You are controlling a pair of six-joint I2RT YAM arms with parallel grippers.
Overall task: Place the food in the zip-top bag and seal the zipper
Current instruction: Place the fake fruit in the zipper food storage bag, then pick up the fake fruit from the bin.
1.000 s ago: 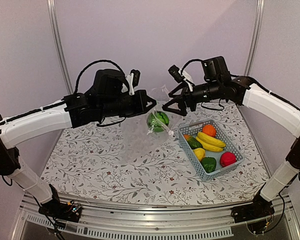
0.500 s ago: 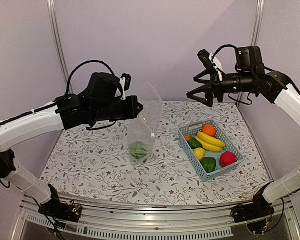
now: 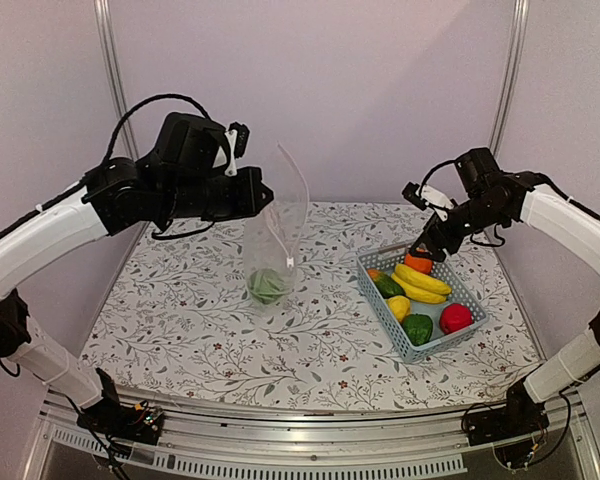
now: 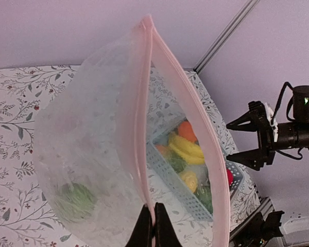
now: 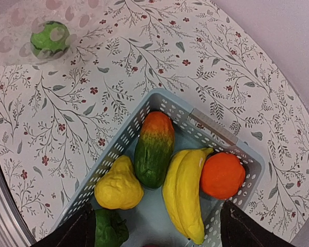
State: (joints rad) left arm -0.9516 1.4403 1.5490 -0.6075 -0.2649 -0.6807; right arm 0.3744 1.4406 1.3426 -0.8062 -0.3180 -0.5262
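The zip-top bag (image 3: 275, 245) hung upright over the flowered desk (image 3: 180, 330), its mouth agape and the watermelon (image 3: 268, 285) lying in its bottom. The left claw (image 4: 150, 213) was pressed together on the zipper (image 4: 141, 103) at the mouth's edge — pinching the bag. The right claw (image 5: 159, 231), fingers spread wide, hovered above the basket (image 5: 206, 121) — over the banana (image 5: 185, 193) and orange (image 5: 222, 175).

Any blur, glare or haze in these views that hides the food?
Top external: even, soft light, no harsh glare; the bag is faint, the watermelon dim inside. Left wrist: the bag fills the middle of the frame, its hazy plastic softening everything behind. Right wrist: sharp, the basket and banana crisp, evenly lit.
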